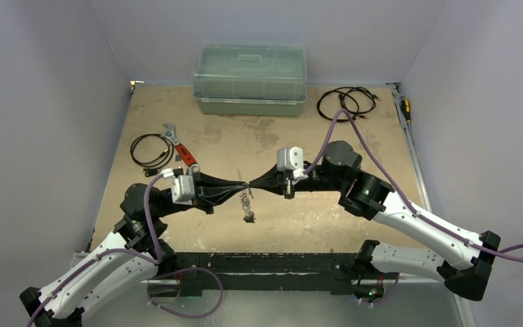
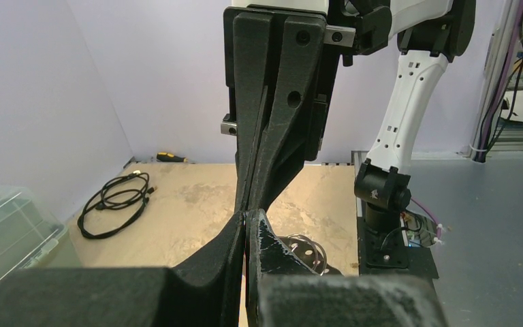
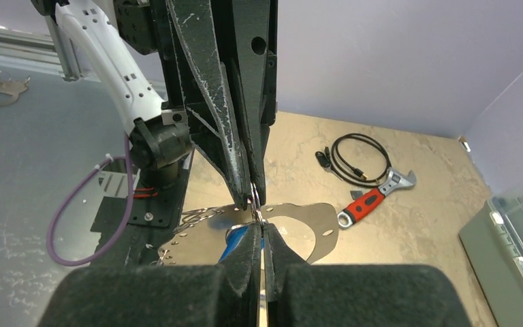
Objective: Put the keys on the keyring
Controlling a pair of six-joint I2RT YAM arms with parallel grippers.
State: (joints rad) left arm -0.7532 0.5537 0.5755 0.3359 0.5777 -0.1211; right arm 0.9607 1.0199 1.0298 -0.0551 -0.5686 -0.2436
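My left gripper [image 1: 240,185] and right gripper [image 1: 253,184] meet tip to tip above the middle of the table. Both are shut on the keyring [image 3: 254,199], a thin silvery loop seen edge-on between the two pairs of fingertips. A bunch of keys [image 1: 248,204] hangs from it below the tips. In the right wrist view, a blue tag [image 3: 233,242] and a flat silvery perforated plate [image 3: 313,231] show under my right gripper [image 3: 262,228]. In the left wrist view, small rings and perforated metal [image 2: 306,248] show beside my shut left gripper [image 2: 246,219].
A clear plastic box [image 1: 250,80] stands at the back. Black cable coils lie at the back right [image 1: 346,103] and at the left [image 1: 148,150]. A red-handled wrench [image 1: 180,148] lies by the left coil. A yellow screwdriver [image 1: 405,109] lies at the right edge.
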